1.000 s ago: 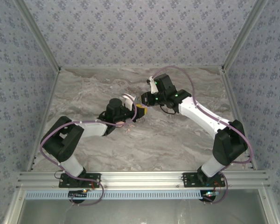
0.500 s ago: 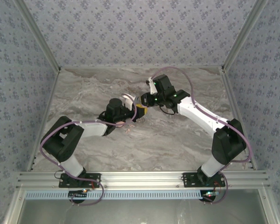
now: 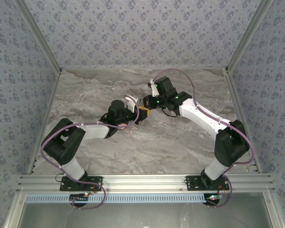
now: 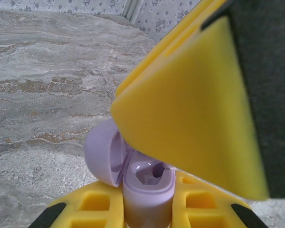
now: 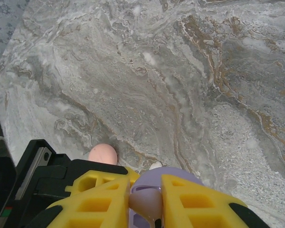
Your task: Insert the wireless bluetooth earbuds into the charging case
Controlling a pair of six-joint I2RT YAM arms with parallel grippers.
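In the left wrist view, the lavender charging case stands upright between my left gripper's yellow fingers, which are shut on it. Its lid hangs open to the left. My left gripper sits at the frame's bottom. The right gripper's yellow finger looms right over the case's cavity. In the right wrist view, my right gripper is shut on a pale lavender-pink earbud, directly above the open lid. From above, the left gripper and right gripper meet mid-table.
A salmon-pink round case lies on the marble table just beyond the left gripper's black body. A small white speck sits beside the lavender lid. Patterned walls enclose the table on three sides.
The right arm has edged slightly down over the left gripper. The left arm and the case it holds have stayed put.
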